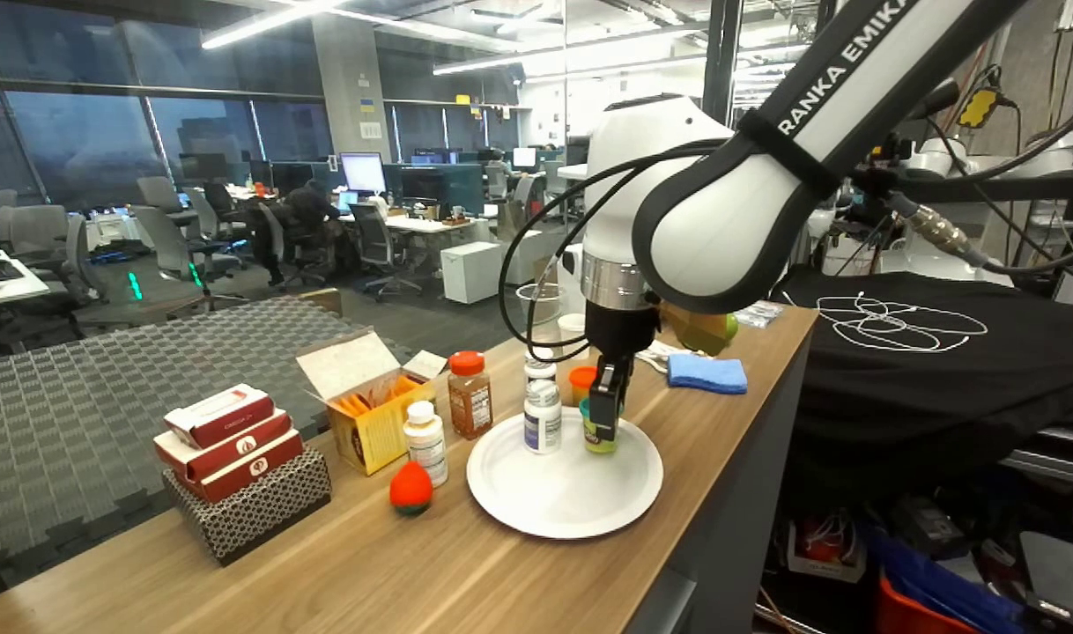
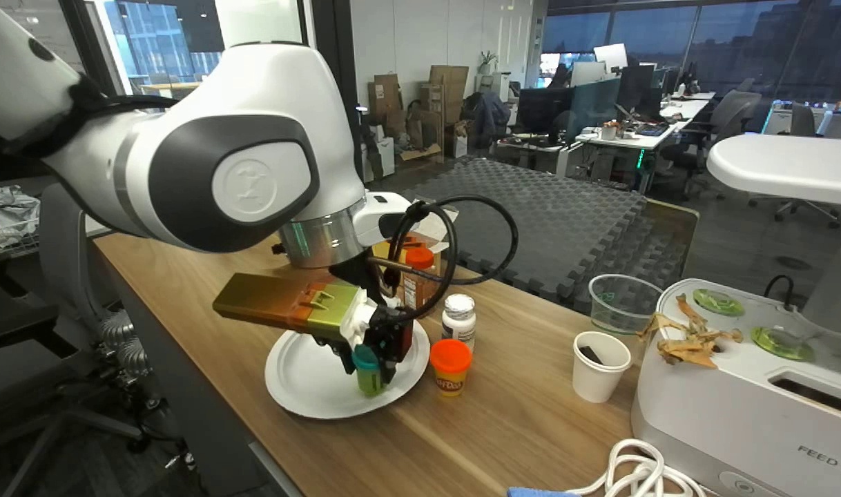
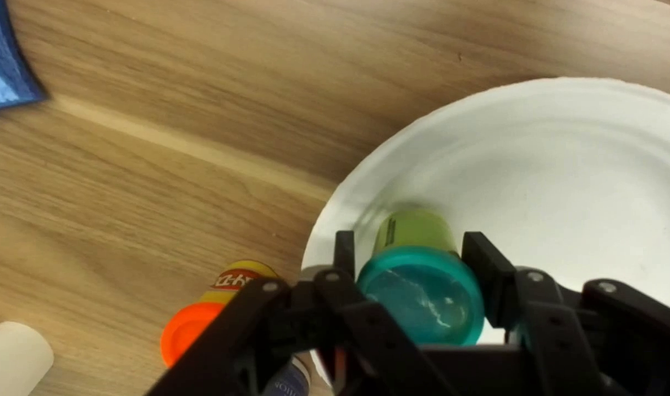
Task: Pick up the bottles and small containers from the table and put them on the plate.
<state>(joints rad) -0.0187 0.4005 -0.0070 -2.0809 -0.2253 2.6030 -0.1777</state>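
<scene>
On the left in an exterior view, 3 red-and-white boxes [image 1: 237,453] are stacked on a patterned box [image 1: 263,506] on the table [image 1: 395,572]; beside them an open yellow carton [image 1: 373,436] is seen; next, a red pointed piece [image 1: 410,487] is set just in front of a white bottle [image 1: 426,445], separated from the plate [image 1: 563,506] by a strip of bare wood; a jar [image 1: 471,403] with an orange lid is placed near the plate's far-left rim. Inside the far rim a 2nd bottle [image 1: 543,424] is stood upright; past that rim, on the wood, a 3rd bottle [image 2: 458,321] is shown. To the right, a green tub [image 2: 370,381] is gripped by the gripper [image 3: 407,250], its jaws part-way closed; in the wrist view the gap between them is filled by the teal lid; the tub is held within the rim, and whether its base is rested on the plate cannot be told; open room is given by the plate's near half. Just outside the rim an orange-lidded tub [image 2: 451,376] is stood near the 3rd bottle; farther right a blue cloth [image 1: 706,373] is laid; between the plate and the table's right edge a narrow band of wood is shown.
</scene>
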